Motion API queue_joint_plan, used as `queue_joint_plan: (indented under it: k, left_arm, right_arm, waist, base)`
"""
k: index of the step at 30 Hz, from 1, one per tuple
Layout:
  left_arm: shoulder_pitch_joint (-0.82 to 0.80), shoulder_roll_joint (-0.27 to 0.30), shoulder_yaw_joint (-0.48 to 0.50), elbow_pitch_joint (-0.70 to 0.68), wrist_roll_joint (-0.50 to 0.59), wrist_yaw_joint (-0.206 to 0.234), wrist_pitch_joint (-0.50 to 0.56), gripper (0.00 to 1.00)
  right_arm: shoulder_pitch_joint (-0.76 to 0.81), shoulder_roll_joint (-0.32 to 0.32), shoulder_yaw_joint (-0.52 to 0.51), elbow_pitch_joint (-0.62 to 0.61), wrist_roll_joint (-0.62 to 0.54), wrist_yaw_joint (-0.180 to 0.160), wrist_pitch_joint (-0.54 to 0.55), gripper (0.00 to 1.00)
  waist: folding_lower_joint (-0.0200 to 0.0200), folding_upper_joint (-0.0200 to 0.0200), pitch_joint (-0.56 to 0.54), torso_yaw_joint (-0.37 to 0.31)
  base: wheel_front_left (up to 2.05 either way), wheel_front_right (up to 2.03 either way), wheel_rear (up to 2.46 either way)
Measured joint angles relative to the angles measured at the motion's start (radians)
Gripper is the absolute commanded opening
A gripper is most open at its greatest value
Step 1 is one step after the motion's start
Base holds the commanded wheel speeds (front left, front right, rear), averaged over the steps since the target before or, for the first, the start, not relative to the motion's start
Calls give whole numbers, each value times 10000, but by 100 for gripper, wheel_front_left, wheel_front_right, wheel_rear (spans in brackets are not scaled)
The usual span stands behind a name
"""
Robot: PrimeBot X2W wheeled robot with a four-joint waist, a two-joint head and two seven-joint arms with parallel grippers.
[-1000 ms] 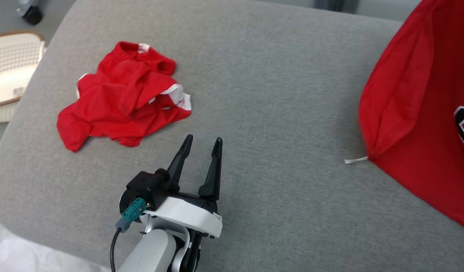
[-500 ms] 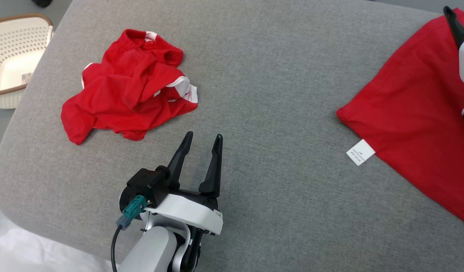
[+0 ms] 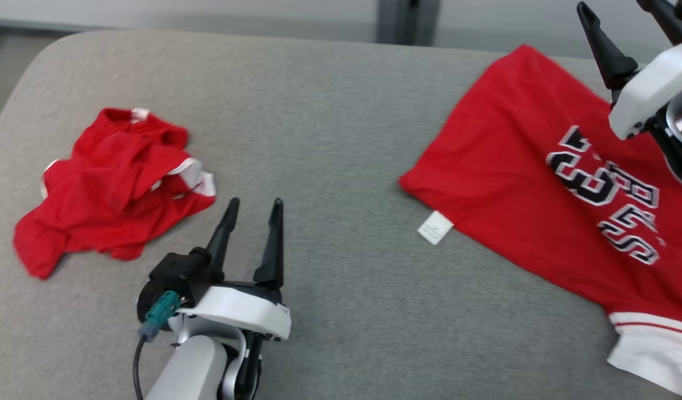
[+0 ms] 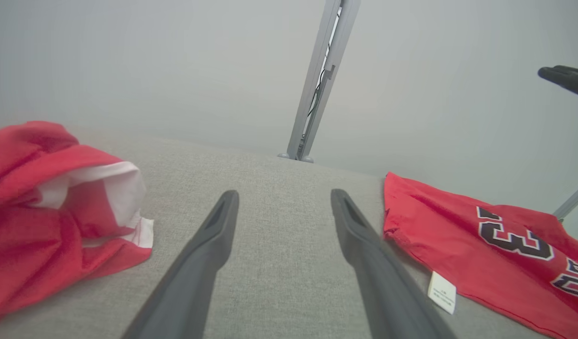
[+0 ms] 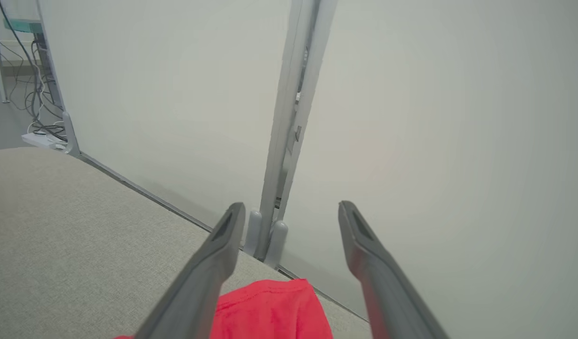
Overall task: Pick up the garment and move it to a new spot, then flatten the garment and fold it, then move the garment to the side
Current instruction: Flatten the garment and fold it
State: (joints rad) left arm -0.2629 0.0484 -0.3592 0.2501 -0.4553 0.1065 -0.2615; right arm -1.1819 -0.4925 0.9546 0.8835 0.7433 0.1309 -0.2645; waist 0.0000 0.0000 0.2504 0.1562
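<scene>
I count two red garments on the grey woven cushion (image 3: 341, 139). The jersey (image 3: 518, 183) lies flat at right, with black-and-white lettering and one square white tag (image 3: 435, 228). The crumpled garment (image 3: 108, 189), white-trimmed, lies at left. The left gripper (image 3: 254, 204) and right gripper (image 3: 616, 8) are both spread and empty.
</scene>
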Motion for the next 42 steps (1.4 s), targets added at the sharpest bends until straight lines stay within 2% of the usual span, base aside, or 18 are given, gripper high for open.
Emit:
queue_joint_plan:
  k: [4, 7, 12, 16, 20, 23, 29, 33, 34, 42]
  left_arm:
    - [205, -2, 554, 71, 224, -90, 0, 100]
    - [372, 0, 890, 113, 334, -151, 0, 100]
    - [567, -2, 1409, 148, 437, -219, 2, 100]
    - [704, -2, 1818, 153, 546, -278, 0, 100]
    - [737, 4, 2079, 226, 631, -368, 0, 100]
    - [735, -2, 2144, 303, 685, -443, 0, 100]
    - [562, 6, 2063, 857, 848, -652, 0, 100]
    - [7, -19, 1336, 2675, 942, -1141, 0, 100]
    - [-553, -25, 1164, 3599, 777, -1300, 2, 100]
    - [-2592, -2, 1041, 6190, -213, -1231, 650, 100]
  right_arm:
    - [1814, -79, -2163, -1429, -479, -2, -2, 100]
    - [3350, 119, -3513, -2533, -1187, -2, 0, 100]
    - [5896, 878, -5716, -4105, -1827, -2, -2, 100]
    - [7437, 1697, -6567, -4867, -2220, -4, -2, 100]
    - [8268, 2332, -7035, -5338, -2255, -2, -2, 100]
    - [8832, 2458, -7171, -5572, -2683, -2, -2, 100]
    - [9040, 2575, -7010, -5728, -2794, -2, -2, 100]
    - [9030, 2671, -6941, -5772, -2884, -2, -2, 100]
    - [9030, 2638, -6865, -5722, -3233, -2, -2, 100]
    - [9043, 2855, -6985, -5522, -3900, 0, -2, 100]
  waist:
    - [0, 0, -380, -795]
    - [0, 0, -657, -1357]
    - [0, 0, -1049, -2181]
    - [0, 0, -1234, -2779]
    - [0, 0, -1321, -3274]
    - [0, 0, -1340, -3562]
    - [0, 0, -1195, -3904]
    - [0, 0, -1038, -4156]
    - [0, 0, -919, -4257]
    - [0, 0, -473, -4666]
  base:
    - [0, 0, 0]
    - [0, 0, 0]
    - [0, 0, 0]
    - [0, 0, 0]
    - [0, 0, 0]
    - [0, 0, 0]
    - [0, 0, 0]
    - [0, 0, 0]
    - [0, 0, 0]
    - [0, 0, 0]
